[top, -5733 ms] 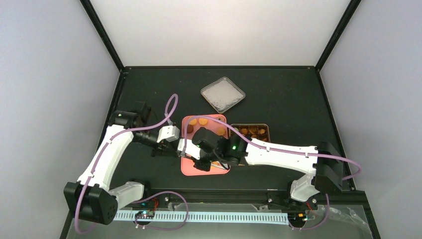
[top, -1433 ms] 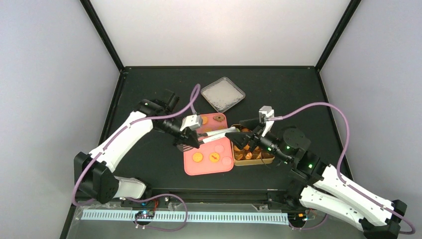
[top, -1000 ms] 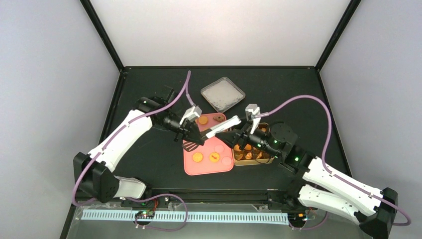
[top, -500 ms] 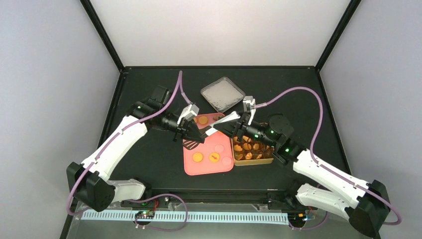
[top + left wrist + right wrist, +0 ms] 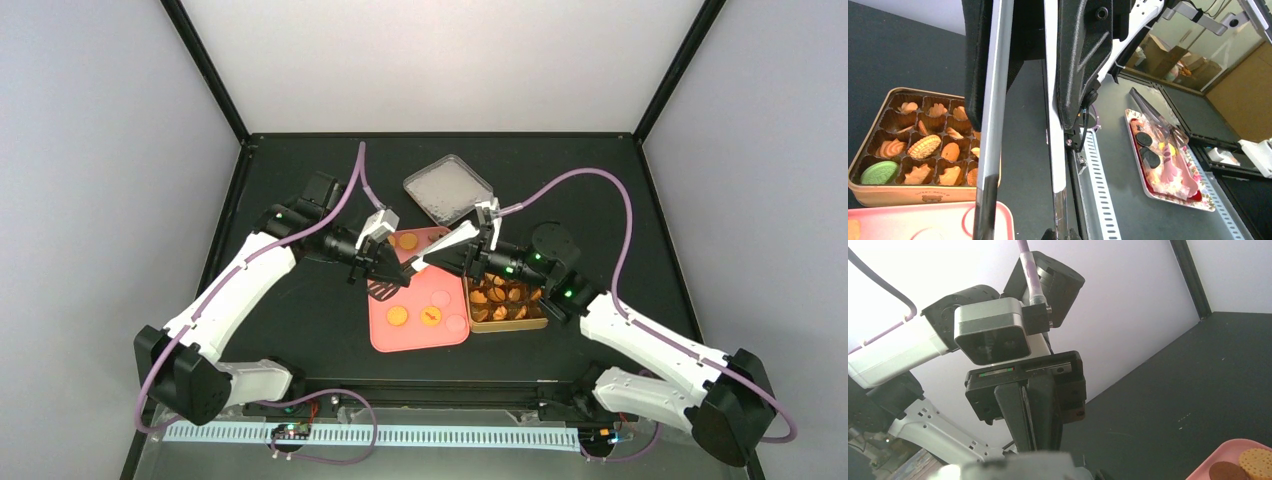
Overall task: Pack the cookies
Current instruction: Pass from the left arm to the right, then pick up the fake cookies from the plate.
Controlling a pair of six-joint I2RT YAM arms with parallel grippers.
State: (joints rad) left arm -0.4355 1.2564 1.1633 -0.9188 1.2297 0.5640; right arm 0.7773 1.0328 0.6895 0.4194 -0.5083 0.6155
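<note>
The left gripper (image 5: 374, 264) is pinching the tongs (image 5: 442, 247) close to their flat scoop end. Its fingers (image 5: 1083, 60) are pressing together on one of the two metal strips (the left wrist view is showing the two strips standing well apart).

The tongs are hanging slantwise above the pink tray (image 5: 415, 340). Their long axis is running from the scoop end, at the tray's left edge, up and away to the right. There the free end is meeting the right gripper (image 5: 462, 256). I cannot tell whether that gripper is spread around the end or already clamping it: the top view is too small, and its own wrist view is giving only a pale blur at the bottom edge.

The loose cookies (image 5: 398, 316) are sitting on the tray, two orange in the near half and a few more at the far end. The rest are filling the tin (image 5: 510, 325), which is lying just right of the tray.

From the tongs, the near cookies are lying below and toward the arm bases. The scoop end is on the left gripper's side, so the left arm looks nearer the tray cookies and the right arm nearer the tin. I judge that any pick will be turning on swinging that scoop end down along this slant.
</note>
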